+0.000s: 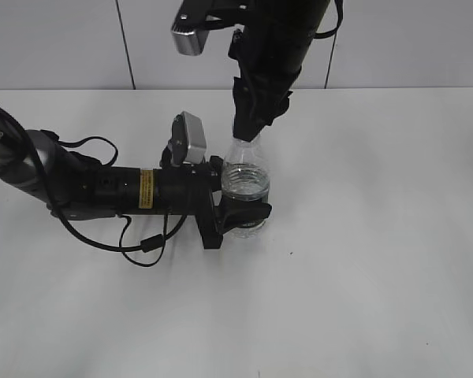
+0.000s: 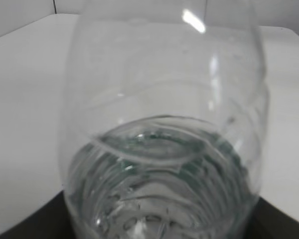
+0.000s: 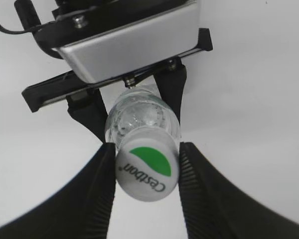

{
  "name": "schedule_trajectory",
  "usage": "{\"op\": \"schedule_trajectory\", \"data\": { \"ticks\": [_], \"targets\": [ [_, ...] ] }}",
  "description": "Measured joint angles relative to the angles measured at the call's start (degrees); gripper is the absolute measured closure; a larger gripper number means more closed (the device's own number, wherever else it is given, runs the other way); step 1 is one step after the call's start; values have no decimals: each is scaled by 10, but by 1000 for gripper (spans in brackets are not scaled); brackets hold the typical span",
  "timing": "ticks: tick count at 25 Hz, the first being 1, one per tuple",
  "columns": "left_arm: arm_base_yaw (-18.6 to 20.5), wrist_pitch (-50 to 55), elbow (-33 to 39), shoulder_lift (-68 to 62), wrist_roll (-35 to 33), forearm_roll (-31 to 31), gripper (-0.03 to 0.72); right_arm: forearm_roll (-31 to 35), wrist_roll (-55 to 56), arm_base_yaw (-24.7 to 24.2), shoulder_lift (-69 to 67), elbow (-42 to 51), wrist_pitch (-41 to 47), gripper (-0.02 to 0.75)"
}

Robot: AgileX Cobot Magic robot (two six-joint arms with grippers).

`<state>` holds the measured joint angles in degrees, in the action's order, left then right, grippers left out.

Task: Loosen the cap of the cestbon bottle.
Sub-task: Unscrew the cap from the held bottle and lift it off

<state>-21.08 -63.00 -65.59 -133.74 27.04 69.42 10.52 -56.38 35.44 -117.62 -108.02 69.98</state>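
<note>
Cestbon bottle (image 1: pixel 244 189), centre frame, upright on white table (image 1: pixel 378 260): my left gripper (image 1: pixel 244 214) clamps its lower body to stop rotation. Beyond, upper centre, my right gripper (image 3: pixel 145 172) pinches the cap (image 3: pixel 147 172), placed for twisting.

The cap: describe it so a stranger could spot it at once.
On the white table stands one clear bottle, gripped low by the left gripper. The cap tops its neck between the right gripper's jaws: small, round, white, with a green leaf logo.
</note>
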Motion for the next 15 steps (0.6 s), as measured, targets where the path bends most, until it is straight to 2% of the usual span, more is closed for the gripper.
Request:
{"op": "schedule_trajectory", "data": {
  "ticks": [5,15],
  "targets": [
    [0,0,0,0,1,2,283,0,-61,0,0,0,0,442],
    [0,0,0,0,2,4,283,1,-72,0,7,0,1,446]
  ]
}}
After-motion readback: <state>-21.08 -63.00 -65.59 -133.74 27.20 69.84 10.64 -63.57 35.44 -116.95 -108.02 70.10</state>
